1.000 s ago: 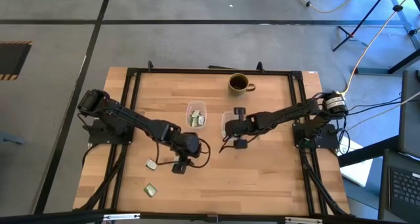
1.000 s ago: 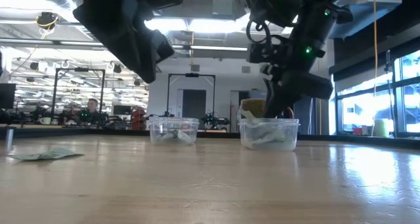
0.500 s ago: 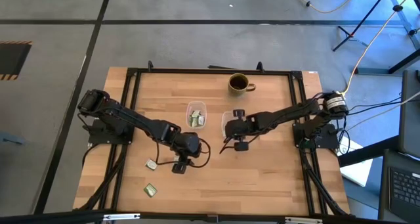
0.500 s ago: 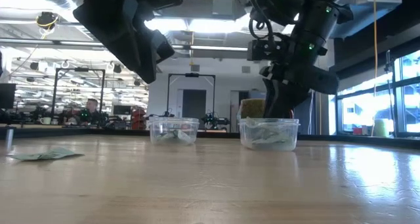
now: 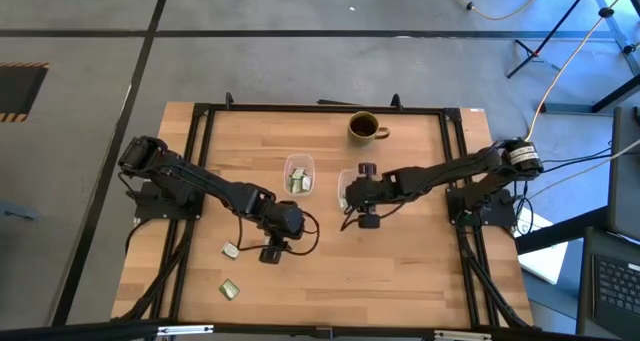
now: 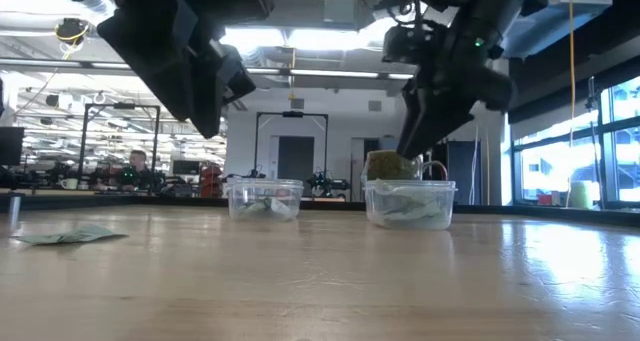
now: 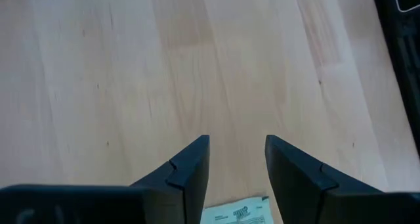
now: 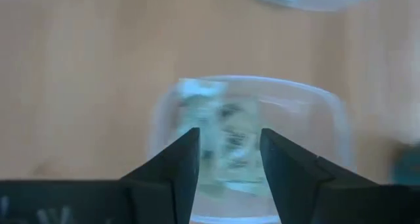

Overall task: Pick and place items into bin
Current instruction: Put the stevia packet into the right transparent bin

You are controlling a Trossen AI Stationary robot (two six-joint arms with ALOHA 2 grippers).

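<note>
I have the right gripper (image 5: 352,194) over the right-hand clear bin (image 6: 410,203). In its wrist view the jaws stand apart with nothing between them, and that bin (image 8: 249,145) sits directly below with pale green and white packets (image 8: 223,129) piled in it.

The left-hand clear bin (image 5: 299,174) stands just beside the first, toward the table's middle, and also holds packets (image 5: 299,183). In the low view both bins sit side by side on the wooden table (image 6: 320,281).

My left gripper (image 5: 271,253) hangs above the table's near-left part. Its jaws are open and empty. One packet (image 7: 237,213) shows at the edge of the left wrist view, just under the fingers (image 7: 190,168), lying flat on the wood.

From above I count 2 loose packets on the table: one (image 5: 231,250) just beside the left gripper, another (image 5: 229,290) nearer the front edge. The low view shows a packet (image 6: 70,235) flat on the table at far left.

The brown mug (image 5: 363,128) stands at the far side, apart from both bins.
</note>
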